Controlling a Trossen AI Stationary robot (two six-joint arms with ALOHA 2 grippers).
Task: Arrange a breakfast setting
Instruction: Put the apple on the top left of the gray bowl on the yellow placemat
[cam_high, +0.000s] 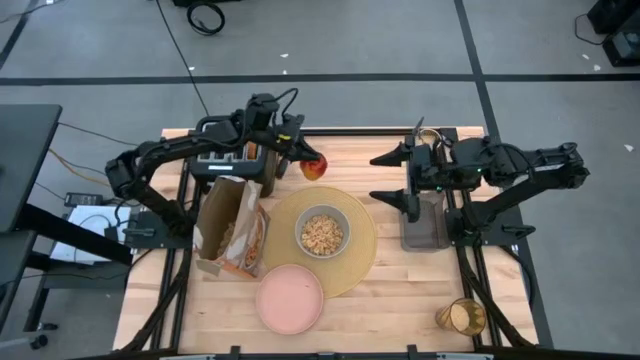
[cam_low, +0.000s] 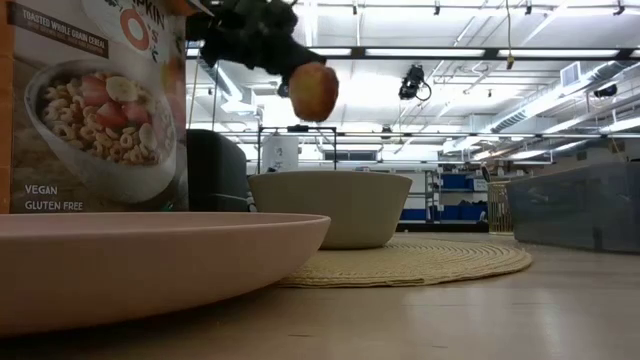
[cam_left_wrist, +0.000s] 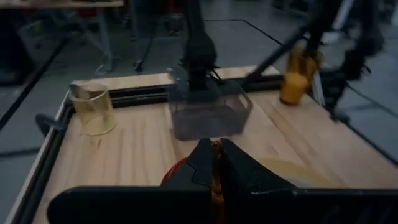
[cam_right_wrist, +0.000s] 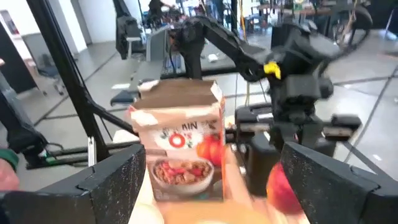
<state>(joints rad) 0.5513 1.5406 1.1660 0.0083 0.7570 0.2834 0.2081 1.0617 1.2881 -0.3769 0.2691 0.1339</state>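
My left gripper (cam_high: 305, 160) is shut on a red apple (cam_high: 315, 168) held high above the table's far middle; in the low view the apple (cam_low: 313, 90) hangs above the bowl. A grey-green bowl (cam_high: 322, 233) filled with cereal sits on the round tan placemat (cam_high: 362, 262). A pink plate (cam_high: 290, 298) lies near the front edge, overlapping the placemat's rim. An amber tumbler (cam_high: 461, 317) stands at the front right. My right gripper (cam_high: 378, 178) is open and empty above the table's right half. No toast shows. My left gripper pinches the apple between its two fingers, at the apple's upper part (cam_low: 303, 68). The fingers (cam_left_wrist: 205, 163) come at it from above, slanting from the table's left. The apple hangs below them, lifted clear of the table.
A cereal box (cam_high: 232, 225) stands left of the placemat. A black toaster (cam_high: 222, 162) stands at the far left behind my left arm. A clear grey container (cam_high: 424, 226) stands beneath my right arm; it also shows in the left wrist view (cam_left_wrist: 208, 112).
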